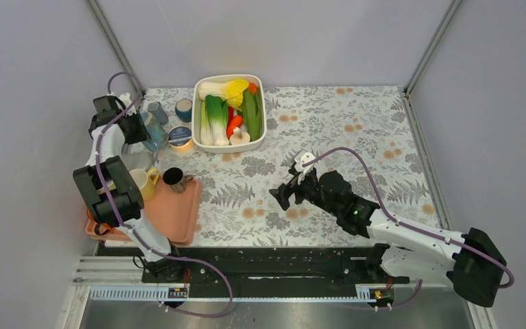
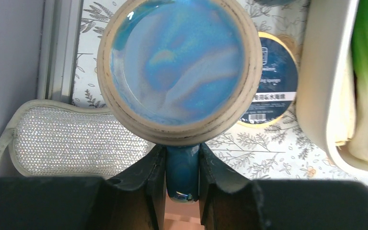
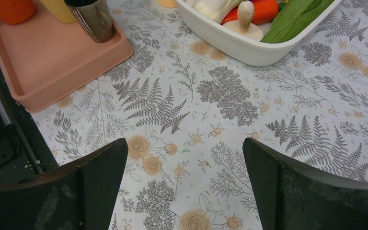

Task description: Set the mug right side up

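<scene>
At the far left of the table, the left gripper (image 2: 182, 154) is clamped on the blue handle (image 2: 182, 175) of the mug (image 2: 179, 62), a finger pressed to each side. The mug is off the table, just beyond the fingertips, above the silver scrub pad (image 2: 76, 139) and a dark-labelled tin (image 2: 274, 81), left of the white basket (image 2: 316, 96). Its round blue face with a bare beige ring looks back up at the wrist. I take this for the base, so the long axis runs up from the table and the mouth is probably down. A wrist roll would right it. The left arm reaches far with its wrist tipped down. Well to the right, the right gripper (image 3: 184, 148) hangs well above the flowered cloth (image 3: 230, 100), jaws wide apart and empty.
</scene>
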Available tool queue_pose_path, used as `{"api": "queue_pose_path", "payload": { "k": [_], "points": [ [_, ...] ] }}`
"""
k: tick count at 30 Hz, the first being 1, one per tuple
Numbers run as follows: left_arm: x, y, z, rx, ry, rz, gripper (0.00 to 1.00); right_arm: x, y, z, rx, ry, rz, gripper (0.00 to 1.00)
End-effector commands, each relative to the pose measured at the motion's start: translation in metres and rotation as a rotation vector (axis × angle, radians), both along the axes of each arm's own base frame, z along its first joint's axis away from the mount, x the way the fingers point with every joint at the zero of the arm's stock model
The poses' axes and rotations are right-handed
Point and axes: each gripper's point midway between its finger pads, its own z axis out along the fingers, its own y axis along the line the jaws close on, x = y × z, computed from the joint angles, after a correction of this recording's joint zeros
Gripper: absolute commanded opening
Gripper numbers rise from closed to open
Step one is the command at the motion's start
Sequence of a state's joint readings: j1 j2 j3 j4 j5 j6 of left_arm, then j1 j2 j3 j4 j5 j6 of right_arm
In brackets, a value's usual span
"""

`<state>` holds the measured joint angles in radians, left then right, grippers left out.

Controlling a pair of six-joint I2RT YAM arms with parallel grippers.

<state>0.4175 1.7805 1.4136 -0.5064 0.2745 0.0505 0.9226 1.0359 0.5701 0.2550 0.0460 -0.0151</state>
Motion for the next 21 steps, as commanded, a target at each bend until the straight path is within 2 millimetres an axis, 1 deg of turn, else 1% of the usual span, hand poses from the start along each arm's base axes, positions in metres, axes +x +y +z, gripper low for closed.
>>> {"api": "queue_pose_path", "payload": {
  "k": [1,3,6,8,10,13,15,18,21],
  "points": [
    [0.017,-0.011,0.074,0.000,-0.226,-0.058,0.00,0.007,0.003,0.037,0.182,-0.028,-0.050,0.99],
    [0.014,-0.016,0.077,-0.017,-0.234,-0.069,0.00,0.006,0.006,0.037,0.199,-0.006,-0.048,0.99],
    [0.011,-0.022,0.088,-0.032,-0.245,-0.080,0.00,0.004,0.013,0.039,0.234,0.024,-0.025,0.99],
    [0.006,-0.029,0.097,-0.046,-0.259,-0.092,0.00,0.004,0.017,0.045,0.273,0.035,-0.022,0.99],
    [0.002,-0.039,0.106,-0.053,-0.278,-0.117,0.00,0.009,0.015,0.051,0.330,0.061,-0.067,0.99],
    [-0.004,-0.060,0.115,-0.064,-0.288,-0.163,0.00,0.022,0.008,0.057,0.432,0.161,-0.204,0.99],
    [-0.008,-0.075,0.120,-0.079,-0.290,-0.198,0.00,0.026,0.006,0.062,0.492,0.203,-0.253,0.99],
    [-0.016,-0.100,0.132,-0.120,-0.308,-0.236,0.00,0.028,0.008,0.073,0.588,0.242,-0.264,0.99],
    [-0.026,-0.129,0.143,-0.157,-0.319,-0.301,0.00,0.030,0.015,0.081,0.686,0.283,-0.249,0.99]
  ]
}}
